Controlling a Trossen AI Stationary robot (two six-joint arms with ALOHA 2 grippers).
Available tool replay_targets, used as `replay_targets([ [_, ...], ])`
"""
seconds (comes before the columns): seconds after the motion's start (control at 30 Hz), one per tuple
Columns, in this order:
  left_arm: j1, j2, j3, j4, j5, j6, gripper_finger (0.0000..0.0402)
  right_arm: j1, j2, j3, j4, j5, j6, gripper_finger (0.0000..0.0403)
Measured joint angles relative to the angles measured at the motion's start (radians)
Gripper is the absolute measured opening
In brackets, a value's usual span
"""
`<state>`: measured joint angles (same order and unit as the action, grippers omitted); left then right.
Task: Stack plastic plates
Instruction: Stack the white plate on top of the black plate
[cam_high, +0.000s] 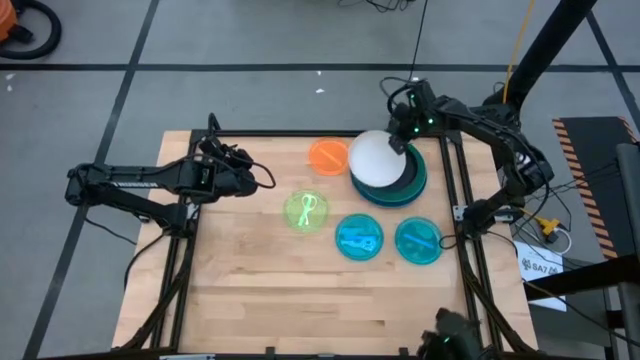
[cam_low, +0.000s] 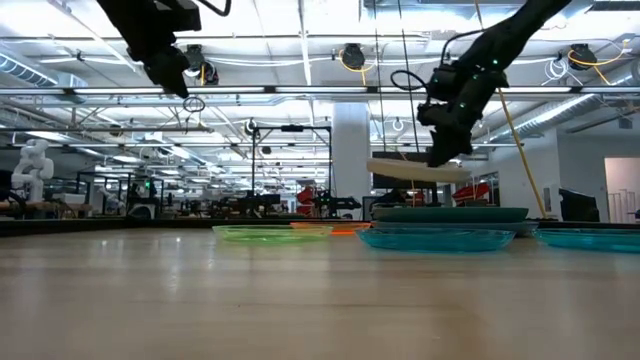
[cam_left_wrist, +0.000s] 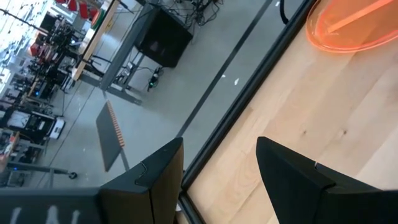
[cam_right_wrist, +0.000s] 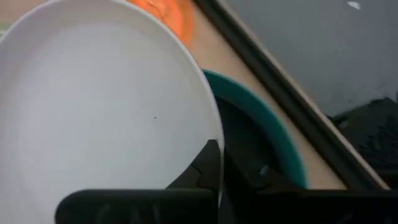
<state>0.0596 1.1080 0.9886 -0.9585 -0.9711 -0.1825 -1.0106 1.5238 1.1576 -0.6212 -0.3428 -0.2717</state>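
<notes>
Your right gripper (cam_high: 400, 143), upper right of centre in the high view, is clamped on the rim of the round white plastic plate (cam_high: 378, 159), holding it in the air above the dark teal plate stack (cam_high: 415, 184). Your left gripper (cam_high: 258, 178) hangs open at centre left. The small translucent orange (cam_high: 328, 155), lime green (cam_high: 306, 212) and two cyan plates (cam_high: 358, 238) (cam_high: 418, 241) lie flat on the wooden table (cam_high: 300, 300)

I am looking at a light wooden counter (cam_high: 300, 290) sitting on a grey concrete floor (cam_high: 250, 40) crossed by dark tape lines (cam_high: 140, 50), with ceiling lights (cam_low: 300, 40) glowing beyond.
</notes>
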Motion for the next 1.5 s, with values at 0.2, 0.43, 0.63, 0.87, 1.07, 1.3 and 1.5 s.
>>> replay_targets([
  [0.2, 0.003, 0.000, 0.000, -0.001, 0.000, -0.004, 0.0209, -0.103, 0.009, 0.000, -0.021, 0.002, 0.033, 0.0005],
  [0.43, 0.003, 0.000, 0.000, -0.001, 0.000, -0.007, 0.0209, -0.131, 0.013, -0.063, -0.019, 0.002, 0.021, 0.0006],
  [0.63, 0.003, 0.000, 0.000, -0.002, 0.000, -0.006, 0.0209, -0.143, 0.013, -0.158, 0.056, 0.022, 0.051, 0.0006],
  [0.87, 0.003, 0.000, 0.000, -0.001, 0.000, -0.003, 0.0209, -0.147, 0.013, -0.185, 0.093, 0.055, 0.075, 0.0006],
  [1.07, 0.003, 0.000, 0.000, -0.001, 0.000, 0.003, 0.0209, -0.147, 0.013, -0.185, 0.094, 0.106, 0.074, 0.0006],
  [1.3, 0.003, 0.000, 0.000, -0.001, 0.000, 0.003, 0.0209, -0.147, 0.013, -0.185, 0.094, 0.106, 0.069, 0.0011],
  [1.5, 0.003, 0.000, 0.000, -0.001, 0.000, 0.003, 0.0209, -0.147, 0.013, -0.185, 0.094, 0.103, 0.068, 0.0041],
])
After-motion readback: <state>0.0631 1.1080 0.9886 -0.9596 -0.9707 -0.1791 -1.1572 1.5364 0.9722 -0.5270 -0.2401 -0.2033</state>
